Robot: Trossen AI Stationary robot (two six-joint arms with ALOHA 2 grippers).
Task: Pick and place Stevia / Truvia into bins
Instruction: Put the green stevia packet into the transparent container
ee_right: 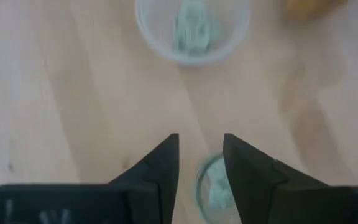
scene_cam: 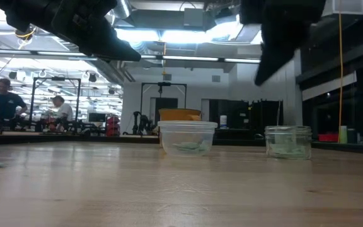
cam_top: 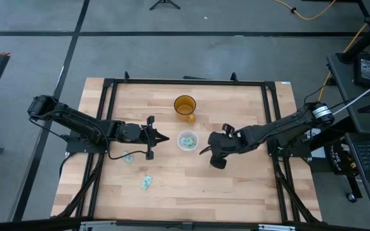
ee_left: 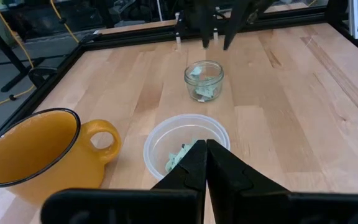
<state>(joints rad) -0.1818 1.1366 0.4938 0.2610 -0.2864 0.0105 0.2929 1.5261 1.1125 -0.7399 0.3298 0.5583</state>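
A clear plastic cup (cam_top: 187,140) stands mid-table with pale green packets in it, which show in the left wrist view (ee_left: 180,155). A small clear jar (ee_left: 204,79) beside it also holds packets; in the low view it stands at the right (scene_cam: 288,142). Two loose packets (cam_top: 128,157) (cam_top: 147,182) lie flat on the table's near left. My left gripper (cam_top: 166,137) is shut and empty, raised just left of the clear cup (ee_left: 187,146). My right gripper (ee_right: 201,152) is open, above the jar (ee_right: 213,186), which shows through the gap between its fingers.
An amber handled cup (cam_top: 185,106) stands behind the clear cup, toward the far edge. A black frame (cam_top: 108,86) runs around the wooden table top. People sit at desks in the room beyond (scene_cam: 5,101).
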